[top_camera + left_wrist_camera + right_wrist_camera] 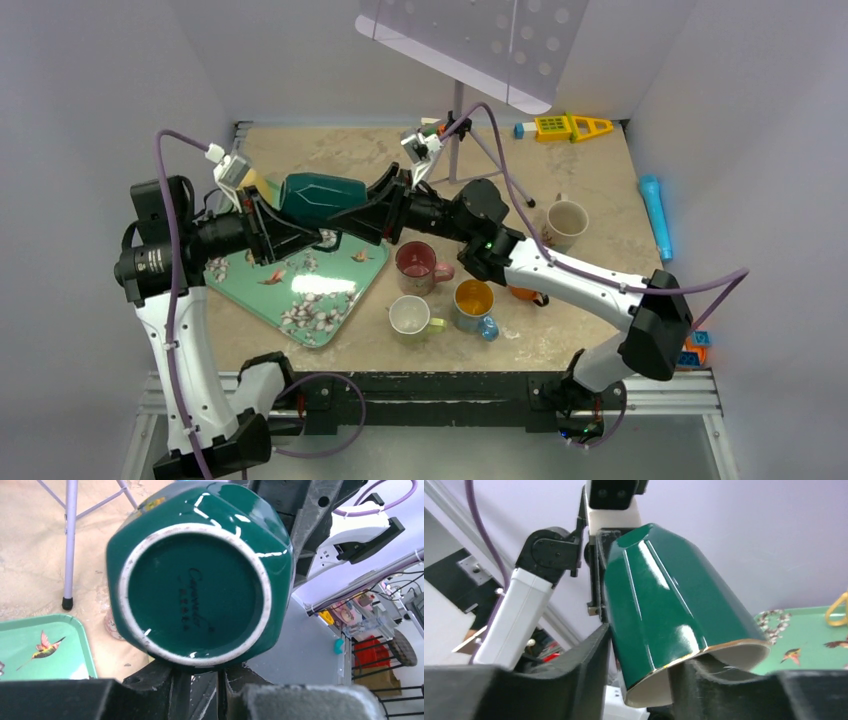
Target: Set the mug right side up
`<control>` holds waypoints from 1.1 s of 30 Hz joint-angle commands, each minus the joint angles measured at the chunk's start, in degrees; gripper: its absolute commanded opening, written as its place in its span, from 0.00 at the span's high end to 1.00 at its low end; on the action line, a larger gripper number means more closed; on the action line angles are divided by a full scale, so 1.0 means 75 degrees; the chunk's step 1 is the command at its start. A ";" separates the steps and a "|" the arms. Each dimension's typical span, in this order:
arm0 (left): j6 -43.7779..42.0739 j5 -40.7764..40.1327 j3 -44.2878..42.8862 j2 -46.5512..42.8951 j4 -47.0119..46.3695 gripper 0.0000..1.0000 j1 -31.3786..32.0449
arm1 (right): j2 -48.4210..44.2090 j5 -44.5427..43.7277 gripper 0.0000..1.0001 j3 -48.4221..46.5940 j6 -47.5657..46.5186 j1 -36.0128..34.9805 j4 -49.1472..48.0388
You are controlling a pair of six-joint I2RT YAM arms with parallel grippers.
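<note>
One mug [322, 197] in left end effector [270, 203]

Mug [674, 595] rim partly behind jaws

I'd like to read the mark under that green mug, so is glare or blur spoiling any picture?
Left wrist view: green mug base sharp, small white glints only, mark faint. Right wrist view: bright streaks down its side, right tool's fingers blurred up close. Top view: glare patch on the green tray.
</note>
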State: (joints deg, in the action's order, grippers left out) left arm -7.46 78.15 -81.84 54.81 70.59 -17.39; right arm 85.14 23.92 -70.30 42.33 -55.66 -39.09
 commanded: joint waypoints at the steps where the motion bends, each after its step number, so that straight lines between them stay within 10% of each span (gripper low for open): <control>1: -0.0003 0.0340 0.0239 -0.0062 -0.0169 1.00 0.0323 | 0.0036 0.0129 0.81 -0.1034 -0.0210 -0.0022 -0.0672; 2: -0.0452 0.0162 0.0172 -0.0005 0.0161 0.94 0.0326 | -0.0012 -0.0115 0.99 -0.1128 -0.0416 -0.0020 -0.0116; 5: -0.2292 -0.1005 -0.0094 0.0238 0.1464 0.10 0.0333 | -0.0501 -0.1412 1.00 -0.1372 -0.1693 -0.0020 0.1974; 6: -0.2501 -0.1576 -0.0063 0.0305 0.1529 0.01 0.0327 | -0.0702 -0.1946 1.00 -0.1441 -0.2142 -0.0020 0.2777; 14: -0.2781 -0.4920 0.1166 0.0560 0.0250 0.00 0.0131 | -0.1028 -0.4215 1.00 -0.2917 -0.4319 -0.0114 0.9414; 23: -0.2293 -0.6180 0.1888 0.1246 -0.1184 0.00 0.0131 | -0.0675 -0.6953 1.00 -0.4259 -0.2015 -0.0126 1.4871; 33: -0.2380 -0.6135 0.2183 0.1189 -0.1445 0.00 0.0131 | -0.1028 -0.6066 1.00 -0.2463 -0.2699 0.3107 1.3736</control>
State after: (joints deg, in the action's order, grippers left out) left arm -25.06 31.88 -65.91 64.82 62.08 -16.10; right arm 78.35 -21.28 -90.50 26.30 -42.19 70.67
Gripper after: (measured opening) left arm 0.997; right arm 0.120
